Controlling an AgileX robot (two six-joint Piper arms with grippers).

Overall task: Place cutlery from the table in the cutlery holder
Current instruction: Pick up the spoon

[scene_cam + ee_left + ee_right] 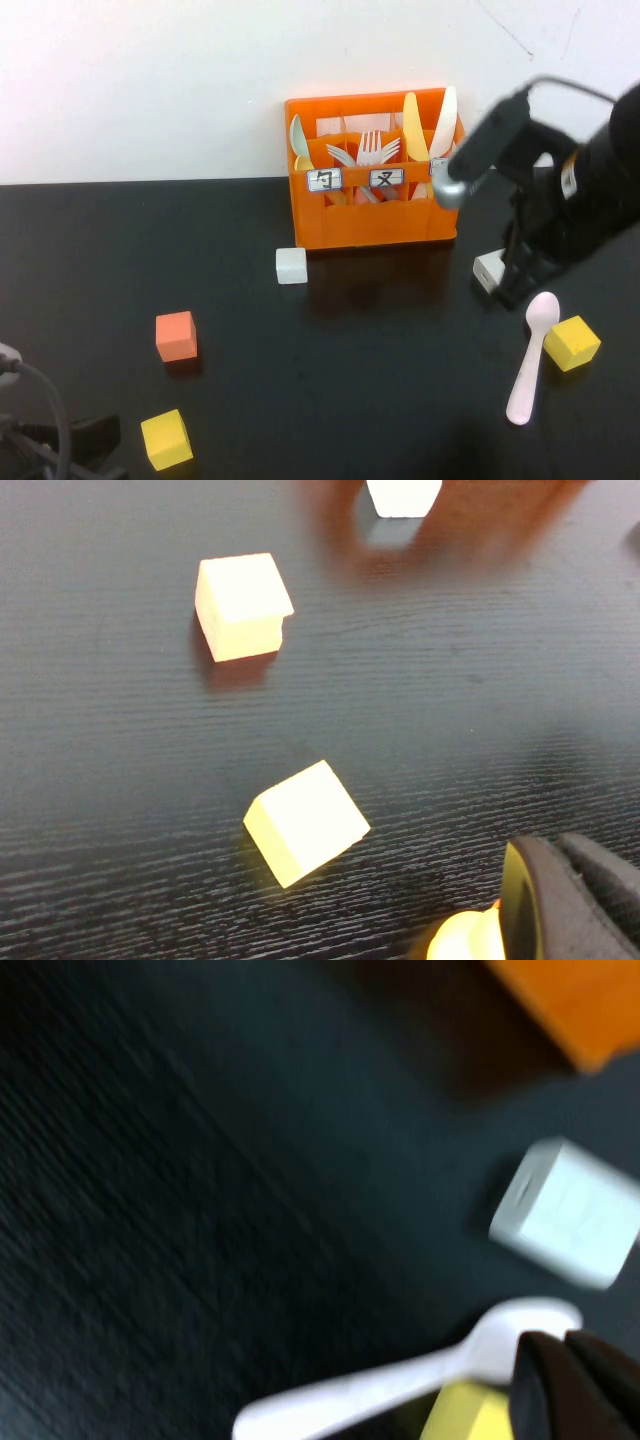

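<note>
**Pink spoon lies on the table by the right arm**

The long pale pink plastic spoon (530, 358) lies flat on the black table (400, 400), just beside a yellow cube (572, 343). The high view shows the orange plastic cutlery holder (375, 215) at the back of the table, with forks and spoons standing in it. The spoon is well apart from it.

The right gripper (512, 290) hangs well above the table, and in the high view looks near the bowl of the spoon and just beside a small white block (490, 270). Its fingers are together. Only the right wrist view shows the white block (565, 1212) and the spoon (420, 1375) up close, though blurred.

The left gripper (95, 438) sits at the near left corner; its fingers are together. The left wrist view shows an orange cube (240, 605) and another yellow cube (305, 822) close up. Another white cube (291, 265) rests just in front of the holder
</note>
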